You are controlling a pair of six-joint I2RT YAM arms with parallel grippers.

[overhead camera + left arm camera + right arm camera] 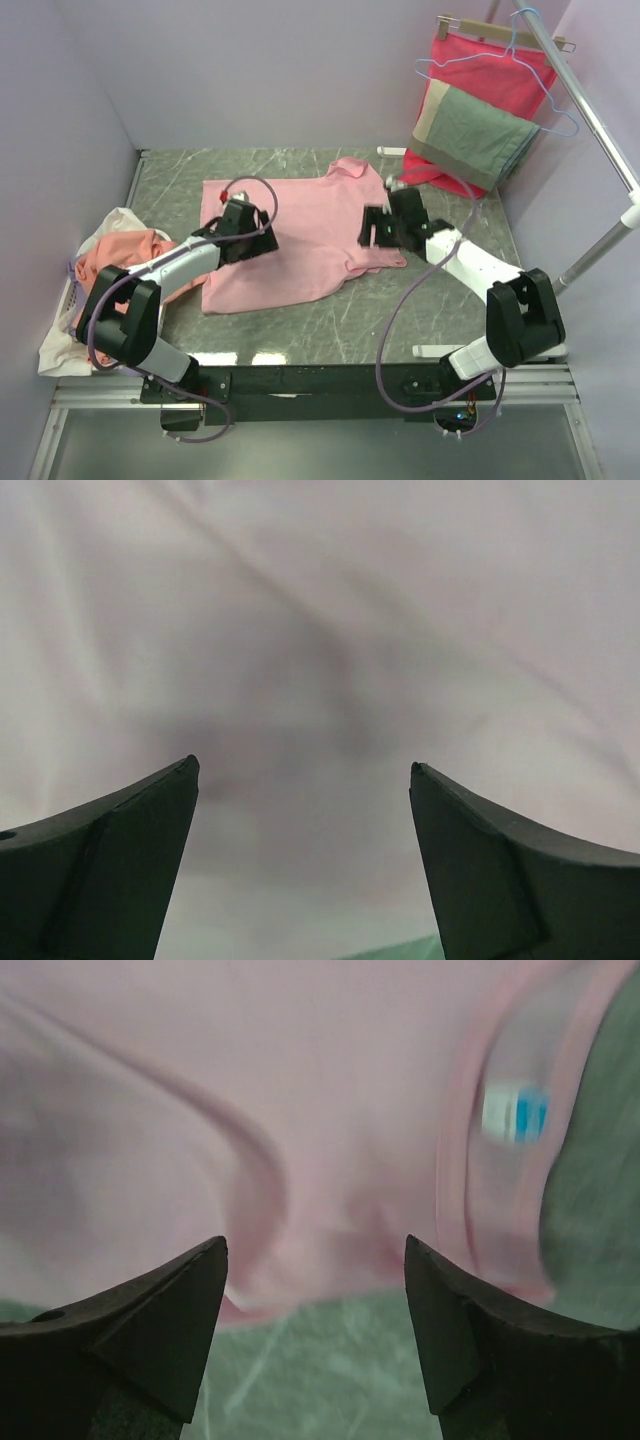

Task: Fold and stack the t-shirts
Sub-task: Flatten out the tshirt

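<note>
Okay, left gripper (pixel 303 768): jaws spread wide, nothing gripped, pink shirt (pixel 320 630) flat just ahead of both tips. Right gripper (pixel 315 1245): jaws also apart, holding nothing. Shirt edge sits just beyond its tips, collar (pixel 455 1160) and label (pixel 513 1113) past one jaw, table (pixel 300 1380) showing between them.

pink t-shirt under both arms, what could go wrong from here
1. The open right end effector sits over the edge of the pink t-shirt beside the neckline; closing there may pinch one layer only and skew the fold.
2. The shirt lies askew and creased, so a fold could trap wrinkles.
3. The left arm's elbow is close by the salmon-orange shirt pile; a swing may drag it.
</note>
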